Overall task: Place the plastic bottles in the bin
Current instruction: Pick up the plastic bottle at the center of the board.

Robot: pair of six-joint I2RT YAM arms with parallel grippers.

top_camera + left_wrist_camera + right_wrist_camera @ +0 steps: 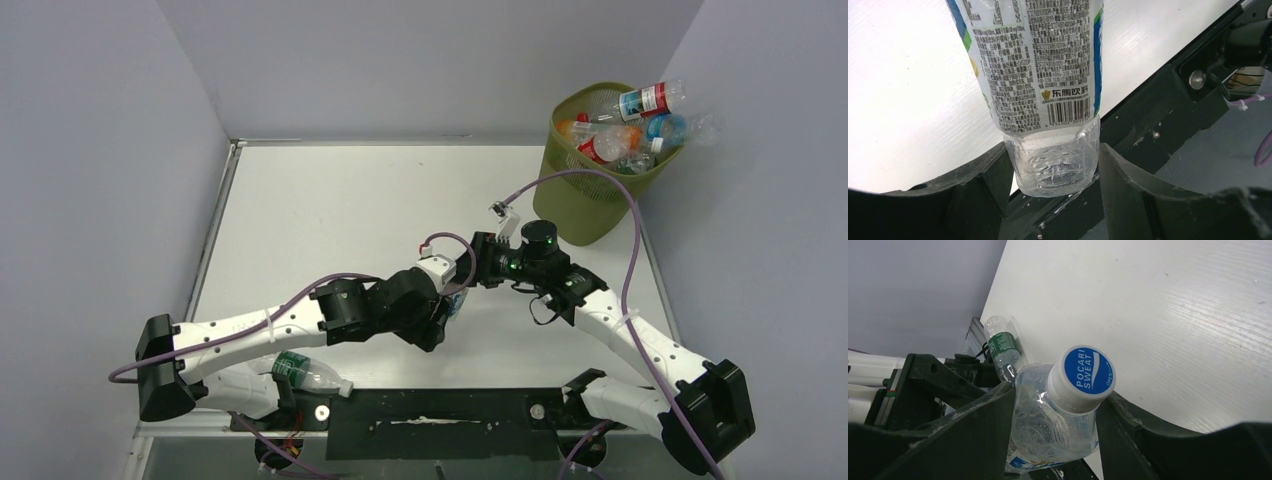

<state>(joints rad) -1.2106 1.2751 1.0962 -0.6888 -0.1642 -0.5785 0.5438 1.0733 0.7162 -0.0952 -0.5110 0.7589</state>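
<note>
Though the bin (580, 205) already holds several bottles (612, 140), one clear bottle (1048, 430) hangs mid-table, clamped at both ends — left gripper (1053, 155) on its base, right gripper (1055, 397) at its neck; a green-label bottle (305, 372) lies untouched.

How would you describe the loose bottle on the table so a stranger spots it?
Find the left arm at the table's near edge. A clear bottle lies beside it on its side. Its green label marks it out; the gripped bottle is blue-capped.

White table (330, 220), green-labelled bottle (300, 372), bin (580, 200)
</note>
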